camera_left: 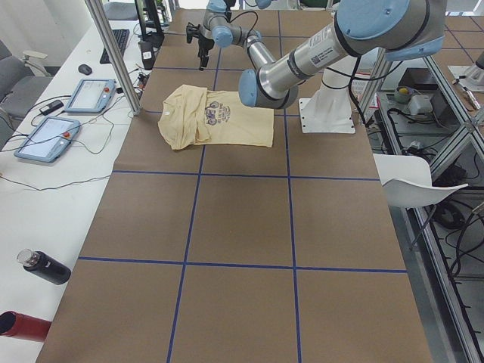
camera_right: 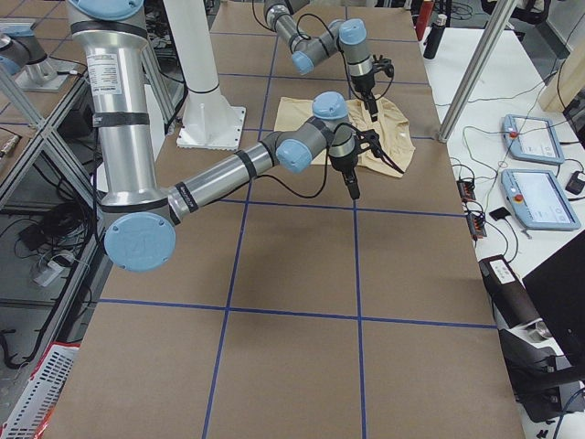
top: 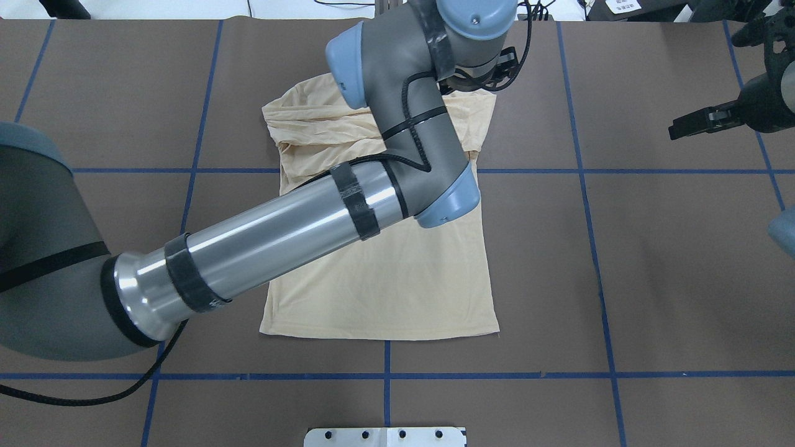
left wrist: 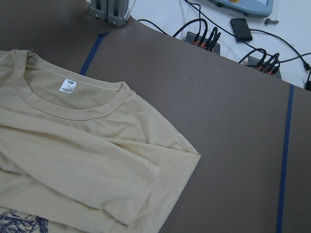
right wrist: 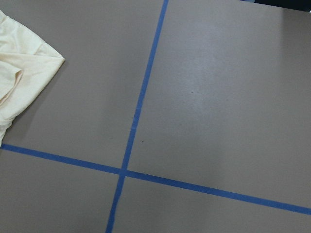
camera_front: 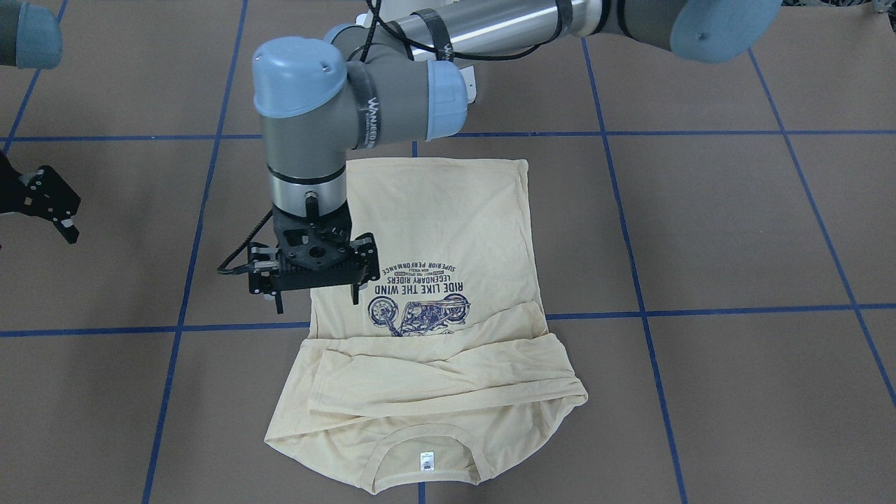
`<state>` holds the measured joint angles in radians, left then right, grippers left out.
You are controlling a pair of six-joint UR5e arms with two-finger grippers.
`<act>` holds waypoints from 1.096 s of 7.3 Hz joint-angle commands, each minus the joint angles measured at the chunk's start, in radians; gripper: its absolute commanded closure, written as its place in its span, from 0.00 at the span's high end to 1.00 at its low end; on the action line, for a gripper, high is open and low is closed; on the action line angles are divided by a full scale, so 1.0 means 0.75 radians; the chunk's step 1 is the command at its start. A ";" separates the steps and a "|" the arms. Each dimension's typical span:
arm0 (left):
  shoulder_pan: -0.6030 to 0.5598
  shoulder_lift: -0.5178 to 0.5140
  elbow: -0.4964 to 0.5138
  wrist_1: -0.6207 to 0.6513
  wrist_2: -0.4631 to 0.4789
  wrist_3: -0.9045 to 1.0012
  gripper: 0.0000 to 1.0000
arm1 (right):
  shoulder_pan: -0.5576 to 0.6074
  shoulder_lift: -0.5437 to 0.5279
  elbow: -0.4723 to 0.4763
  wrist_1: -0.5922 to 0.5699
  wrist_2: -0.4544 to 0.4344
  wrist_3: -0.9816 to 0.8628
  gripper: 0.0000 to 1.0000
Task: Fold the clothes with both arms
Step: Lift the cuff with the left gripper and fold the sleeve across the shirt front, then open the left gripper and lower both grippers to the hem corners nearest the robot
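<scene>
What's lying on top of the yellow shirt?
The pale cream-yellow long-sleeved T-shirt has its own sleeves folded across its chest, beside the navy motorcycle print. Whatever lies beneath them is hidden.

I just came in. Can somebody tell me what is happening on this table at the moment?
A two-arm robot is folding a cream long-sleeved T-shirt that lies flat, print up, on the brown table. Its sleeves lie folded across the chest, near the collar. The left gripper hangs open over one side edge of the shirt and holds nothing. The right gripper is off to the side over bare table, away from the shirt; it is open.
</scene>
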<state>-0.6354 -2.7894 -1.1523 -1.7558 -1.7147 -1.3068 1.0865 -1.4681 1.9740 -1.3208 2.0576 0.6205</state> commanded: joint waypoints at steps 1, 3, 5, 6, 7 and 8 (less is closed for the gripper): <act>-0.002 0.512 -0.684 0.103 -0.015 0.257 1.00 | -0.074 0.012 0.061 -0.002 0.009 0.103 1.00; -0.006 0.869 -1.076 0.099 -0.045 0.390 1.00 | -0.214 0.012 0.159 -0.006 -0.023 0.315 1.00; -0.010 0.942 -1.147 0.097 -0.060 0.374 1.00 | -0.526 0.008 0.278 -0.022 -0.318 0.646 1.00; 0.000 1.059 -1.192 0.069 -0.060 0.390 1.00 | -0.680 0.008 0.280 -0.024 -0.470 0.765 1.00; 0.015 1.135 -1.212 0.014 -0.058 0.366 1.00 | -0.765 0.008 0.281 -0.031 -0.512 0.829 1.00; 0.116 1.181 -1.211 0.013 -0.035 0.291 1.00 | -0.832 0.010 0.299 -0.081 -0.544 0.878 1.00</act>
<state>-0.6113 -1.9607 -2.0507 -1.7292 -1.7546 -1.0405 0.5420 -1.4615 2.1853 -1.3504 1.6983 1.2182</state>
